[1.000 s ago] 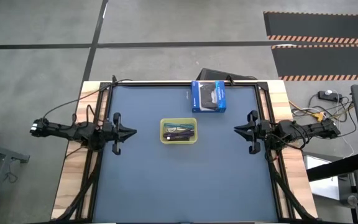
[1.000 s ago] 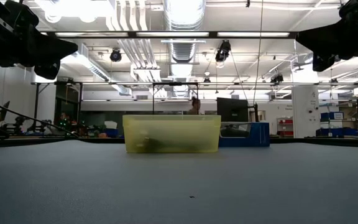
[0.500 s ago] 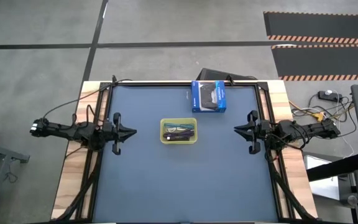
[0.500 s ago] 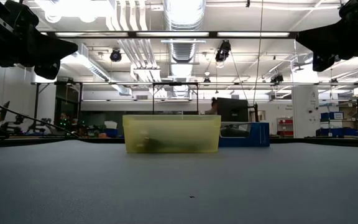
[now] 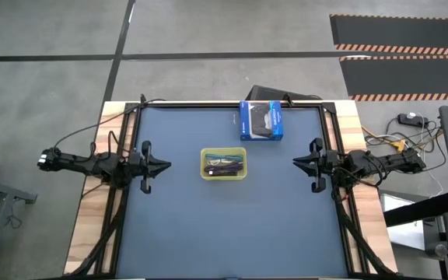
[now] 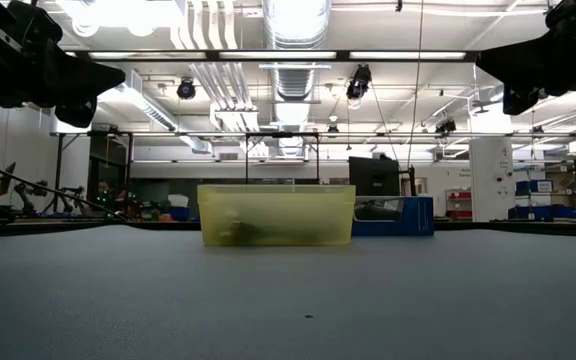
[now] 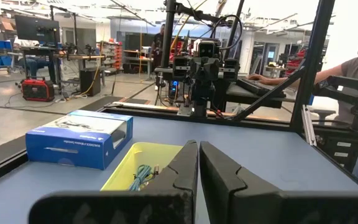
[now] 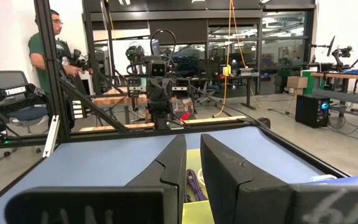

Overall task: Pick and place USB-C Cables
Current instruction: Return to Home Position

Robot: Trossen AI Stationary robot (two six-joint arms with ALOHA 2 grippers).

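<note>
A small yellow tray [image 5: 204, 165] sits mid-table and holds the bundled USB-C cables [image 5: 225, 166]. The left wrist view shows a teal cable [image 7: 143, 176] in the tray [image 7: 124, 165]. The right wrist view shows a purple one [image 8: 193, 181] between my fingers. In the low view the tray's wall [image 6: 276, 215] blurs its contents to a dark shape. My left gripper [image 5: 168, 164] hovers left of the tray, shut and pointing at it [image 7: 199, 163]. My right gripper [image 5: 294, 162] hovers to the tray's right, shut and pointing at it [image 8: 193, 163]. Both hang above the table, holding nothing.
A blue-and-black retail box [image 5: 261, 120] lies near the table's far edge, just beyond the tray, and shows in the left wrist view too [image 7: 79, 138]. Black frame rails run along the left, right and far edges. A person [image 8: 47, 46] stands off the table in the background beyond its left side.
</note>
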